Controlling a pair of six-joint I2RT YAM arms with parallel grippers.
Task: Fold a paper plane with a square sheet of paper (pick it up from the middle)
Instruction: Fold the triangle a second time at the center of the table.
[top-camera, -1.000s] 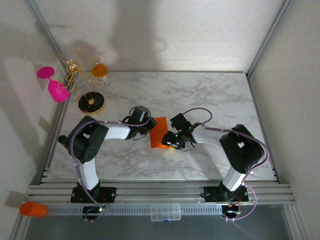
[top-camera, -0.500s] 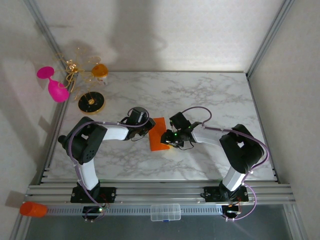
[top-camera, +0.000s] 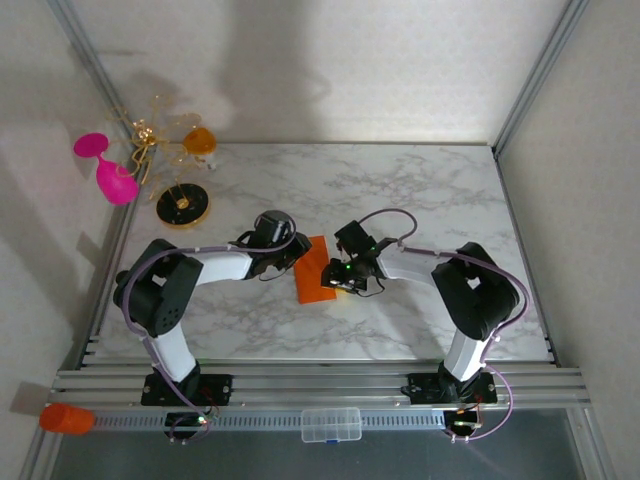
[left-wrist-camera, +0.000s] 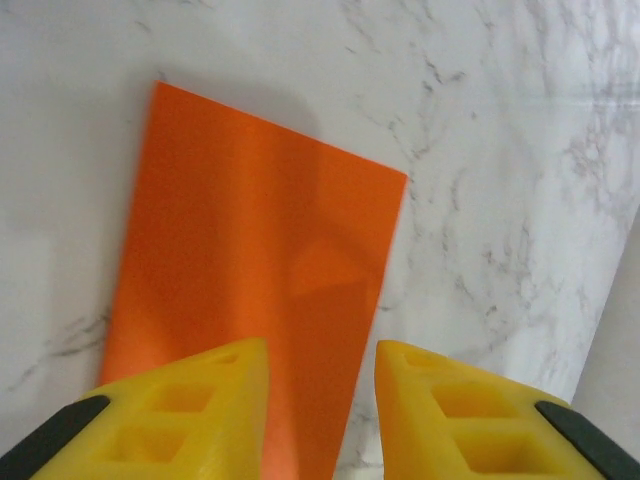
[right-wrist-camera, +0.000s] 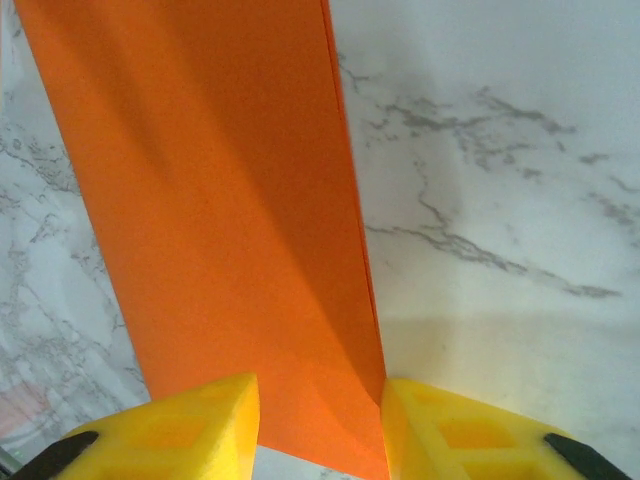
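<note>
The square sheet of paper (top-camera: 316, 270) lies on the marble table as a narrow orange rectangle, folded in half. My left gripper (top-camera: 293, 255) hovers low over its upper left part. In the left wrist view its yellow jaws (left-wrist-camera: 320, 400) stand apart, with the paper (left-wrist-camera: 250, 230) flat beneath them. My right gripper (top-camera: 338, 272) sits at the paper's lower right edge. In the right wrist view its jaws (right-wrist-camera: 320, 420) are also apart and straddle the paper (right-wrist-camera: 220, 200). The right finger (right-wrist-camera: 450, 430) touches the slightly raised layered edge.
A pink goblet (top-camera: 110, 170), a gold wire stand with an orange cup (top-camera: 198, 140) and a black disc (top-camera: 183, 205) stand at the back left. An orange cylinder (top-camera: 65, 418) and a clear plastic box (top-camera: 331, 424) lie on the front rail.
The left gripper's jaws have widened a little and its arm has shifted slightly. The paper has slid a touch to the left. The right gripper has barely moved.
</note>
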